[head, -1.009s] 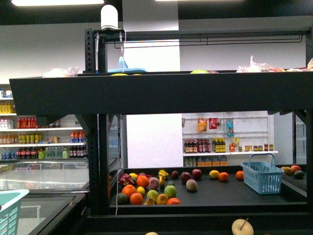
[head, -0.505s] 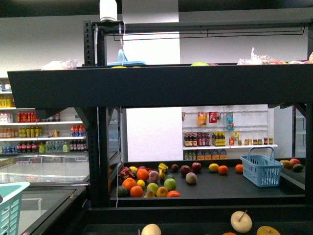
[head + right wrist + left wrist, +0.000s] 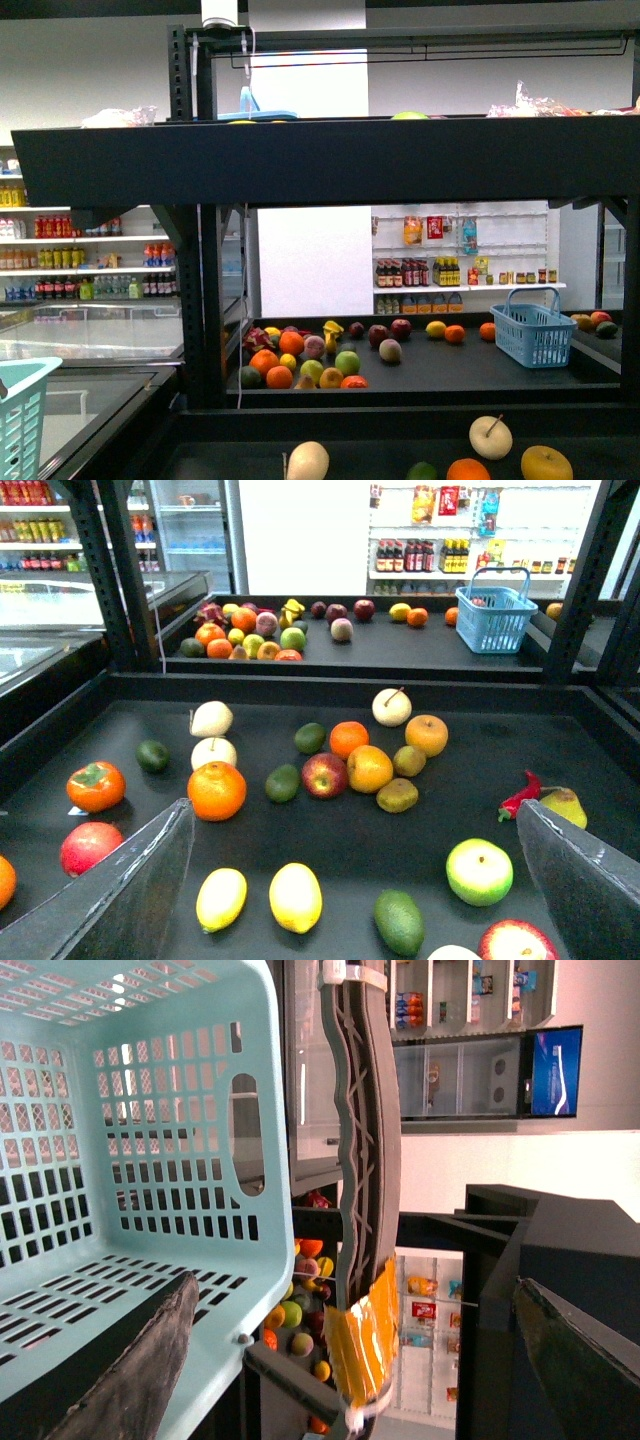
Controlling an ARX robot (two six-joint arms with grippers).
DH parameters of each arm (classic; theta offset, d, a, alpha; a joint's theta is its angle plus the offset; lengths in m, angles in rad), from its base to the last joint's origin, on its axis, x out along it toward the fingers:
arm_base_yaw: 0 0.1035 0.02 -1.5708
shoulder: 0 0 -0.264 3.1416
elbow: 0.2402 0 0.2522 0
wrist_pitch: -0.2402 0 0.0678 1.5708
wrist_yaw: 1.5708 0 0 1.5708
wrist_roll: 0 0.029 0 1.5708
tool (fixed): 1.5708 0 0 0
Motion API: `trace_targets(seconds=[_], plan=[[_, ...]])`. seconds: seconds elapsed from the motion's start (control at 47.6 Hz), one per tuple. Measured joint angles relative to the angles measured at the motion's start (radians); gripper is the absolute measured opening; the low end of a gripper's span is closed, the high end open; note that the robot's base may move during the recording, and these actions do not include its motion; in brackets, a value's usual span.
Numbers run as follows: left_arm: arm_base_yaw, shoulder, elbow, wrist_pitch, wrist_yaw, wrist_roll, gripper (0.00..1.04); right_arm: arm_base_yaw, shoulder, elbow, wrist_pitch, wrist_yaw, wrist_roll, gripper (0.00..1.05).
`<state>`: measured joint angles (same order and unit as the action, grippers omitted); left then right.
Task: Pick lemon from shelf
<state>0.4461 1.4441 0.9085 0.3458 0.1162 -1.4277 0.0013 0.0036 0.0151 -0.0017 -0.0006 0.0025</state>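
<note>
Two bright yellow oval lemons lie side by side on the shelf's near black deck in the right wrist view: a larger lemon and a slimmer one. My right gripper is open and empty, hovering above and short of them, its fingers wide apart. My left gripper is open and empty beside a teal basket. The shelf fills the front view; neither gripper nor the lemons show there.
Around the lemons lie an orange, a green avocado-like fruit, a green apple, a red chili and several more fruits. The rear deck holds a fruit pile and a blue basket. Black uprights frame the left.
The front view has shifted downward: the shelf sits higher in the picture and more fruit on the near deck shows at the bottom edge.
</note>
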Motion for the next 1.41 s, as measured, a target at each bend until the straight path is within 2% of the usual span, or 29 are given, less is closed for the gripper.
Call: trace_targets(seconds=[0.357, 0.421, 0.631, 0.715, 1.03, 1.283, 1.409], plan=[[-0.026, 0.181, 0.170, 0.007, -0.042, -0.003, 0.97, 0.000, 0.000, 0.000, 0.000, 0.000, 0.000, 0.97], [-0.033, 0.201, 0.190, 0.002, -0.041, 0.002, 0.85, 0.000, 0.000, 0.000, 0.000, 0.000, 0.000, 0.97], [-0.039, 0.228, 0.209, 0.002, -0.040, 0.013, 0.34, 0.000, 0.000, 0.000, 0.000, 0.000, 0.000, 0.97], [-0.039, 0.228, 0.212, 0.002, -0.039, 0.018, 0.22, 0.000, 0.000, 0.000, 0.000, 0.000, 0.000, 0.97], [-0.037, 0.204, 0.212, -0.042, -0.014, 0.049, 0.20, 0.000, 0.000, 0.000, 0.000, 0.000, 0.000, 0.97], [-0.064, 0.108, 0.211, -0.147, 0.103, 0.126, 0.20, 0.000, 0.000, 0.000, 0.000, 0.000, 0.000, 0.97], [-0.114, 0.028, 0.211, -0.183, 0.211, 0.201, 0.20, 0.000, 0.000, 0.000, 0.000, 0.000, 0.000, 0.97]])
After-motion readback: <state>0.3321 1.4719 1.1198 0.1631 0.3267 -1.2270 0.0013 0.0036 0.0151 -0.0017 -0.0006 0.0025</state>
